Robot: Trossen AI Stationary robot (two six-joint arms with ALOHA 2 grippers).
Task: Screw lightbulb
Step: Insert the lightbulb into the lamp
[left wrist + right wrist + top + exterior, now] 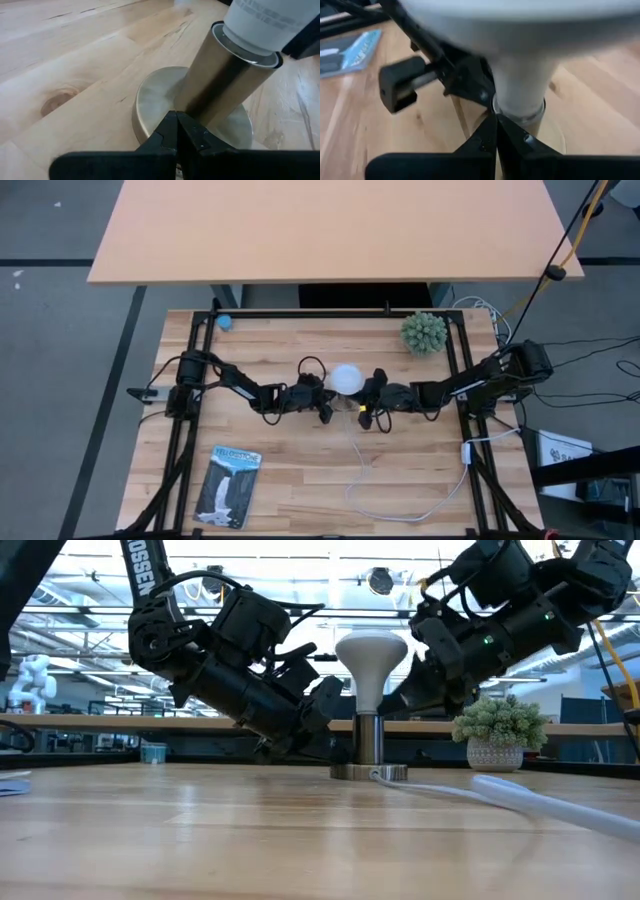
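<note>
A: Where's the lightbulb [371,662]?
B: Upright in the socket [368,743] mid-counter [200,840], dome up, long axis vertical.
A: Grippers?
B: Left gripper [176,131] and right gripper [496,131] flank it, both pinched closed, holding nothing.

Lightbulb [347,377] upright in socket base [369,771] at table centre — left gripper [325,406] just left, right gripper [366,412] just right. Plant [424,332] behind right; booklet [228,485] front left; cord [400,505] trails front right.
</note>
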